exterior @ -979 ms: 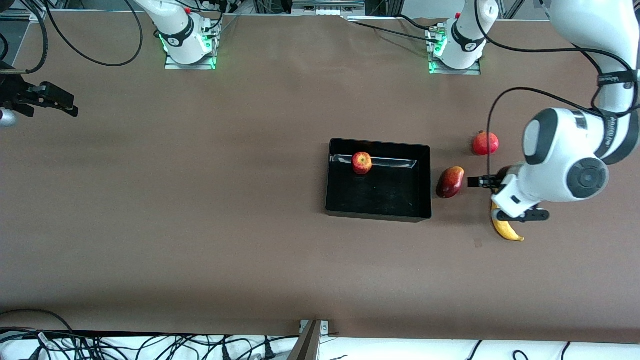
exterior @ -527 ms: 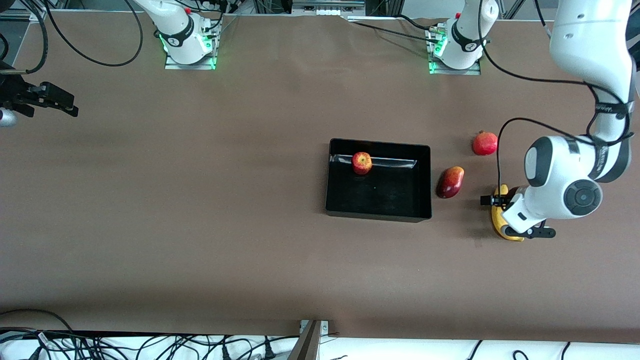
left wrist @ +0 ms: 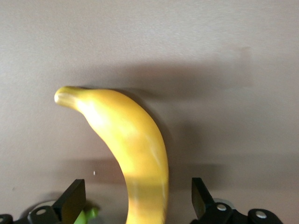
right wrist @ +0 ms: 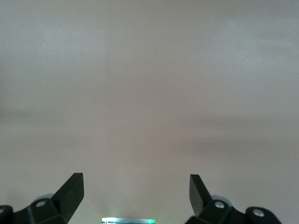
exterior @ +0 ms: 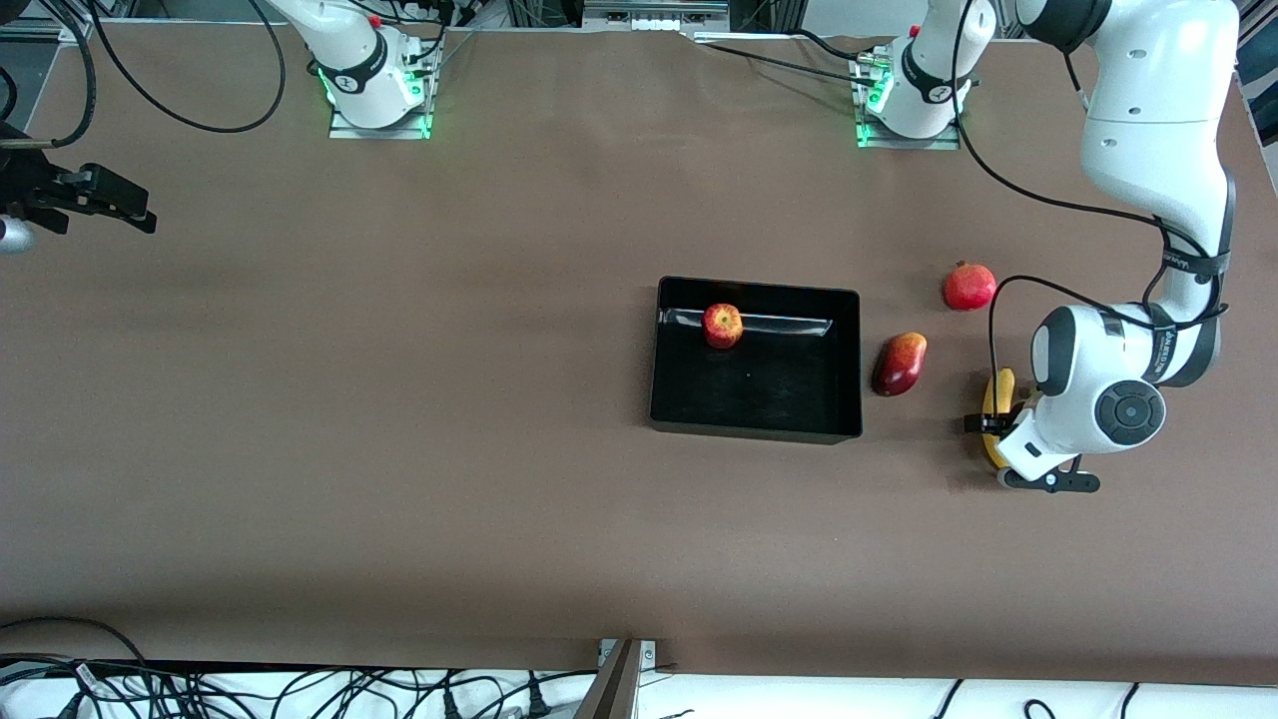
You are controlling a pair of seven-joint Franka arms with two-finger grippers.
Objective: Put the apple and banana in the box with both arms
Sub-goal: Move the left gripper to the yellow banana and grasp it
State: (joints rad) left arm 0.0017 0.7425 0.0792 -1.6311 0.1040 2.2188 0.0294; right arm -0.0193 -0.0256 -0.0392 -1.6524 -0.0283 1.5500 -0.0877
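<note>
The red apple [exterior: 722, 326] lies inside the black box [exterior: 784, 391], close to the wall farther from the front camera. The yellow banana [exterior: 998, 397] lies on the table toward the left arm's end, beside the box. My left gripper [exterior: 1001, 451] is down over the banana and hides part of it. In the left wrist view the banana [left wrist: 131, 149] runs between the open left gripper [left wrist: 138, 200], with a gap at each finger. My right gripper [exterior: 120, 205] waits open at the right arm's end, over bare table [right wrist: 149, 93], and the right gripper [right wrist: 136, 196] holds nothing.
A dark-red-and-yellow mango [exterior: 900, 363] lies between the box and the banana. A pinkish-red pomegranate [exterior: 969, 287] sits farther from the front camera than the banana. Both arm bases [exterior: 377, 85] stand along the table's edge farthest from that camera.
The left arm swung toward the front camera and came down, so its open gripper went from beside the mango to straddling the banana. The right arm, apple and box stayed put.
</note>
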